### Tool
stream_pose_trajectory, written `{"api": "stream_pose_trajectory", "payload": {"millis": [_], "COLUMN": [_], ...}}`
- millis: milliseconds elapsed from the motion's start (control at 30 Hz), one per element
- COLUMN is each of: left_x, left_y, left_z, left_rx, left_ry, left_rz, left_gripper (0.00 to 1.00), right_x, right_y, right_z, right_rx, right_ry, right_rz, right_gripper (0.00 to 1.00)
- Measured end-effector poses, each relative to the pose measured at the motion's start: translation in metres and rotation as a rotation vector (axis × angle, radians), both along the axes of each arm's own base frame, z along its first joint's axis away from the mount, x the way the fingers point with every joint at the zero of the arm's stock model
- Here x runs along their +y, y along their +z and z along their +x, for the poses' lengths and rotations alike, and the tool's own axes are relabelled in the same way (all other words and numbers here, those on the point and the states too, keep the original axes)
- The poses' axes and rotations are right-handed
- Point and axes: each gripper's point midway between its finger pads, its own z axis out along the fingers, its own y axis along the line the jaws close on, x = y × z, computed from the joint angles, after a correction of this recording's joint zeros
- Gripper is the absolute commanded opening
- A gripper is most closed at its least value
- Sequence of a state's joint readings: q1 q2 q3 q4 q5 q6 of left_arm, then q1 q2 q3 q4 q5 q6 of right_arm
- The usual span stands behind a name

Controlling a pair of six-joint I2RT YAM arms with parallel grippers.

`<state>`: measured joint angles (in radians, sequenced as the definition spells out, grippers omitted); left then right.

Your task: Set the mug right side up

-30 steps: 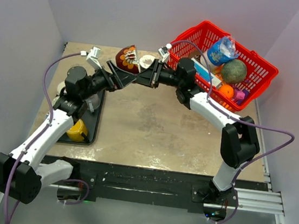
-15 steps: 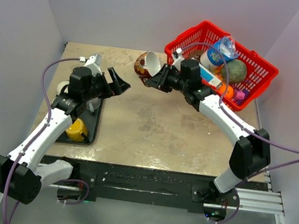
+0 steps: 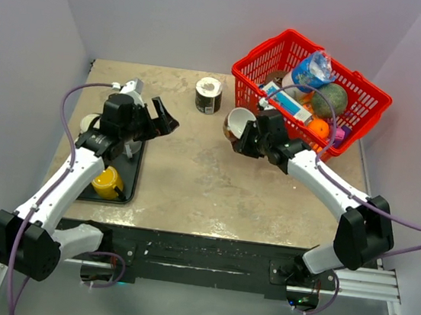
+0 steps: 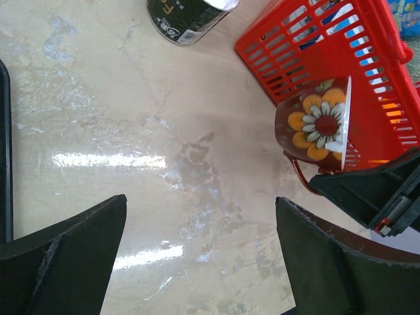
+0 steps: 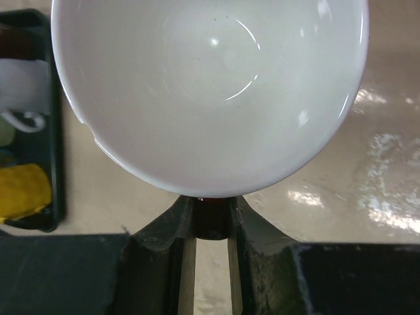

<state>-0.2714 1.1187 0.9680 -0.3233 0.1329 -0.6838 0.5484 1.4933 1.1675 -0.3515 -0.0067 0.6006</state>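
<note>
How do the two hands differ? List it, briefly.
The left hand stands wide open and empty; the right hand is shut on the handle of the mug. The left hand hovers near the black tray; the right hand is beside the red basket. Both are black.

mug (image 4: 320,125): you see glazed ceramic, glossy outside over the painted flowers; the white inside is smooth and throws sharp highlights.
table (image 4: 131,164): mottled beige top, stone-like, smooth, with a soft sheen that mirrors the lamps.
basket (image 3: 369,119): red moulded plastic lattice, semi-gloss.
tray (image 3: 133,171): black and matt; you cannot tell the material.
can (image 3: 208,96): dark printed wrap with a pale, metal-looking top.
left gripper (image 4: 200,203): matt black plastic fingers, finely textured, edges lightly scuffed.
right gripper (image 5: 211,210): matt black plastic, the same finish.
left arm (image 3: 69,182): smooth white plastic shell with black joints.
</note>
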Motion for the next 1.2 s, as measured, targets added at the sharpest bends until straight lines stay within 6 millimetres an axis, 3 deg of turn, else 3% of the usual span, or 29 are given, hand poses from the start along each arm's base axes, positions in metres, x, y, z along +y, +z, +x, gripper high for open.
{"api": "stream_pose_trajectory", "payload": {"millis": [267,633,833,933,1033,1067,1200], "left_x": [0.001,0.003,0.004,0.005,0.006,0.007,0.010], "left_y": [-0.014,-0.020,-0.022,-0.023,-0.026,-0.027,-0.031], "left_z": [0.005,0.005,0.003,0.002,0.000,0.000,-0.002], "left_rx": [0.043,0.067,0.081,0.090,0.106,0.111,0.127], "left_ry": [0.011,0.031,0.035,0.042,0.052,0.055,0.073], "left_rz": [0.017,0.022,0.024,0.021,0.022,0.023,0.036], "left_gripper": [0.99,0.99,0.99,0.99,0.99,0.99,0.99], "right_x": [-0.033,-0.034,-0.039,-0.037,-0.035,-0.035,-0.034], "right_y": [-0.055,-0.077,-0.107,-0.108,-0.109,-0.109,-0.107], "right_z": [-0.018,-0.022,-0.022,-0.018,-0.014,-0.013,-0.010], "right_rx": [0.053,0.040,0.105,0.105,0.105,0.106,0.104], "right_ry": [-0.051,-0.100,-0.124,-0.133,-0.142,-0.143,-0.156], "right_rz": [-0.182,-0.297,-0.349,-0.358,-0.358,-0.360,-0.352], "right_gripper": [0.00,0.00,0.00,0.00,0.13,0.27,0.57]}}
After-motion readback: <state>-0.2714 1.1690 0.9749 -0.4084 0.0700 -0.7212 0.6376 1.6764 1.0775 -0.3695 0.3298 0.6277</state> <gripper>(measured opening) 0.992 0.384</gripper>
